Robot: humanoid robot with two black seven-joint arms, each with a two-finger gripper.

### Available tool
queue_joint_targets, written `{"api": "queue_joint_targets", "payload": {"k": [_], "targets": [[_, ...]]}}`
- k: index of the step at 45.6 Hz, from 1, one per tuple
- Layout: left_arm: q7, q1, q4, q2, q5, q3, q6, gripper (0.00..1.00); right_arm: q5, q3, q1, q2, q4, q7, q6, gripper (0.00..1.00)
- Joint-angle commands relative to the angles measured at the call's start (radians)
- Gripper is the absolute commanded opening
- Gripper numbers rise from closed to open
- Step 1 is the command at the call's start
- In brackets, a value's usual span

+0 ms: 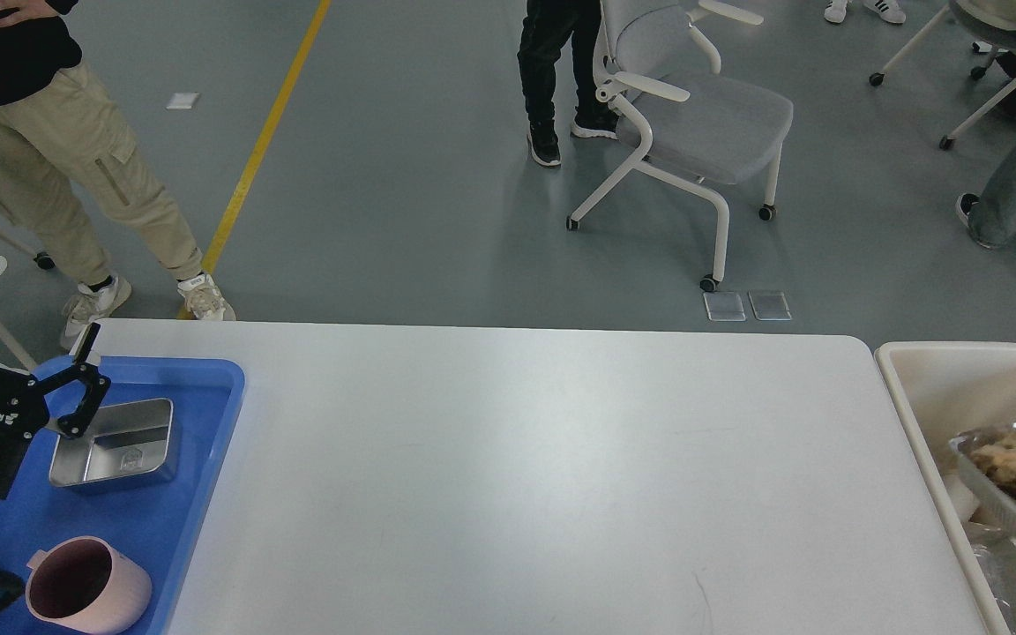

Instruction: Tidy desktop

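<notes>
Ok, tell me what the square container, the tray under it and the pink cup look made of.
Square container: looks like brushed metal, probably steel, with a grey sheen and reflections on its walls.
Tray: seems to be plastic, uniform blue, smooth, moulded raised rim.
Pink cup: matte; plastic or ceramic, can't tell which.

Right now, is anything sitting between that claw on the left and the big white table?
Yes, the blue tray, with the metal tin in it. The left gripper hangs open over the blue tray, beside the metal tin. The desktop lies just beyond the tray's rim.

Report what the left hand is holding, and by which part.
Nothing. The left hand is open above the blue tray, its fingers spread, with the metal tin beside it ungripped. The right hand is out of view.
</notes>
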Motion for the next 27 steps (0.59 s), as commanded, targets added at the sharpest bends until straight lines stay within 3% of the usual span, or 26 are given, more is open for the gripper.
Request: {"api": "queue_joint_targets", "payload": {"k": [1,3,4,13,27], "targets": [[0.000,0.001,0.000,-0.006,0.002,0.002,0.000,0.97,-0.001,0.007,0.001,0.047,-0.068,0.005,-0.002,0.50],[0.000,0.001,0.000,-0.006,0.002,0.002,-0.002,0.97,-0.001,0.007,0.001,0.067,-0.094,0.005,-0.002,0.74],[0.000,0.001,0.000,-0.006,0.002,0.002,0.000,0.97,-0.001,0.007,0.001,0.076,-0.106,0.005,-0.004,0.98],[0.002,0.000,0.005,0.000,0.003,0.002,-0.002,0.97,-0.003,0.008,0.050,0.130,-0.157,0.005,0.007,1.00],[0.000,0.000,0.012,-0.002,0.003,0.015,-0.002,0.97,-0.005,0.005,0.294,0.260,-0.157,0.008,0.008,1.00]]}}
